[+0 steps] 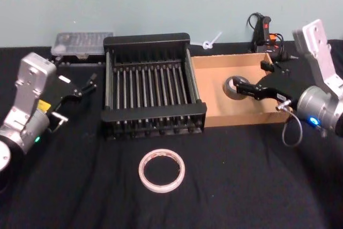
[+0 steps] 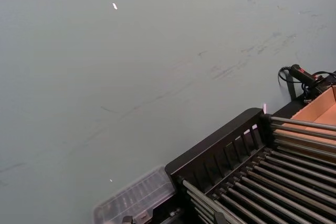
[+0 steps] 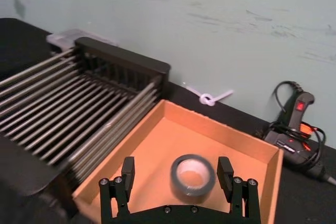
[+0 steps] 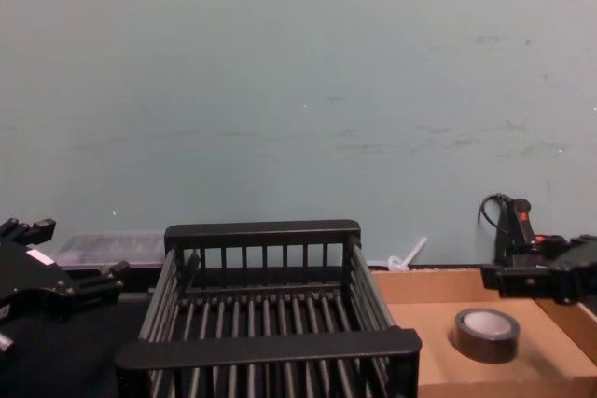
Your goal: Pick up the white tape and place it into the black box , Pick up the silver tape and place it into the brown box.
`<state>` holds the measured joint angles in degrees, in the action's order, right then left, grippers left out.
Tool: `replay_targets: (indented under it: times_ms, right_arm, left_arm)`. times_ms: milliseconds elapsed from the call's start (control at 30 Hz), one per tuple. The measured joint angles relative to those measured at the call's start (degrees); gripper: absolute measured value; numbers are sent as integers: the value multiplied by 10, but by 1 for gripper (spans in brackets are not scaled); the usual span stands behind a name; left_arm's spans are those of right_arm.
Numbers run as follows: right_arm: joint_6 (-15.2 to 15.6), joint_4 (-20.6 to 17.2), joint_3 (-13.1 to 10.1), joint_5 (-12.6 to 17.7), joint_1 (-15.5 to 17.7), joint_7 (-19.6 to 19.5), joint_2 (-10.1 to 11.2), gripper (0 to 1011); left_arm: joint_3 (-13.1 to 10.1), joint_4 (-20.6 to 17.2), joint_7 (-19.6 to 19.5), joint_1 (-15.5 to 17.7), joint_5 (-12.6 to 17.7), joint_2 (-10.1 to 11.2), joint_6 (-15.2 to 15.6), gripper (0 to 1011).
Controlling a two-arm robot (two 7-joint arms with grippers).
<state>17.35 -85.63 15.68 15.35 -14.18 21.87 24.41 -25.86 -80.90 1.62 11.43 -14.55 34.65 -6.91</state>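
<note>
- The table (image 1: 225, 186) under me wears a black cloth, with a pale teal wall (image 4: 298, 90) behind it.
- The black box (image 1: 153, 85) stands mid-table, barred floor bare. From my chest I see its near rim (image 4: 266, 349).
- The brown box (image 1: 214, 108) sits just beside it on my right, their walls touching or nearly so.
- My right arm reaches in from the right, wrist raised and forearm angled back toward me. My right gripper (image 1: 242, 88) hangs over the brown box, jaws spread wide, holding nothing. In my right wrist view the fingers (image 3: 127, 171) stand either side of the silver tape.
- My left arm is parked left of the black box, elbow low. My left gripper (image 1: 88, 86) points at that box's left wall, clear of it; its jaws are wide apart and hold nothing.
- The white tape (image 1: 161, 170) lies flat on the cloth in front of the black box, near it and apart from both my grippers.
- The silver tape (image 3: 192, 174) lies flat on the brown box floor, near the middle, free of my fingers.
- A clear plastic case (image 1: 81, 44) sits behind the black box's left corner; a glue gun (image 3: 294, 124) lies behind the brown box.
</note>
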Motion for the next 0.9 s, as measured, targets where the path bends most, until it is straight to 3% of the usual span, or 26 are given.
replay_targets:
  times_ms: [133, 400, 700, 900]
  right_arm:
    - [-18, -34, -4, 10, 36, 10, 21, 1002]
    - [-68, -57, 1, 22, 92, 31, 52, 1002]
    - [-104, -55, 25, 24, 116, 51, 65, 1002]
    - [-109, -46, 48, 22, 112, 61, 64, 1002]
  left_arm:
    - [0, 0, 0, 0, 0, 0, 0, 1002]
    - [0, 0, 0, 0, 0, 0, 0, 1001]
    - [0, 0, 0, 0, 0, 0, 0, 1001]
    - [0, 0, 0, 0, 0, 0, 0, 1001]
